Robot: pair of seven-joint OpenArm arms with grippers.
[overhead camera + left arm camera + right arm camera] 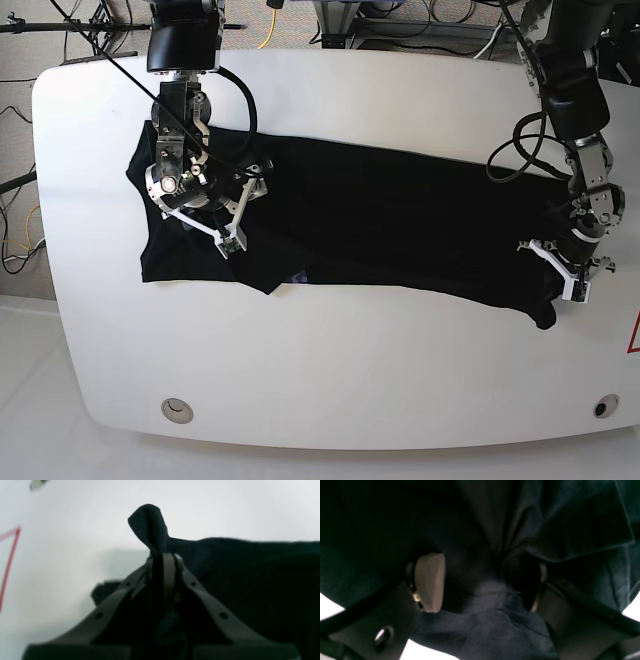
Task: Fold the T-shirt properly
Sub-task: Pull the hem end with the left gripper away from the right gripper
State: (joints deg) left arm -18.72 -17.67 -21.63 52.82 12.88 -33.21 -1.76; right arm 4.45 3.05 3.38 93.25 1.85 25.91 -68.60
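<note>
We had the T-shirt [400, 225] spread long across the white worktop [330, 370], one end under each arm, so that both ends could be worked at once.

The left tool [163, 555] was pinched shut on a corner of the black cloth; in its wrist view a peak of fabric stood up just beyond the closed tips, and the rest of the shirt ran off to the tool's right, lying low on the worktop. We judged that this grip was there to keep that end anchored or ready to be carried over; a nip on so small a corner holds soft cloth well enough, though it could slip if pulled hard.

The right tool [480, 580] stood wide, its pale fingertips [430, 581] well apart with a bunch of wrinkled cloth between them; we could not tell that it held anything, since the pads did not press the fabric from both sides. The shirt filled almost all of that view, ahead of the tool and beneath it, with folds gathering toward the gap. In our judgement it was set over a thick part of that end so that closing would catch several layers together; the fold itself was not yet made, for the shirt lay at full length.
</note>
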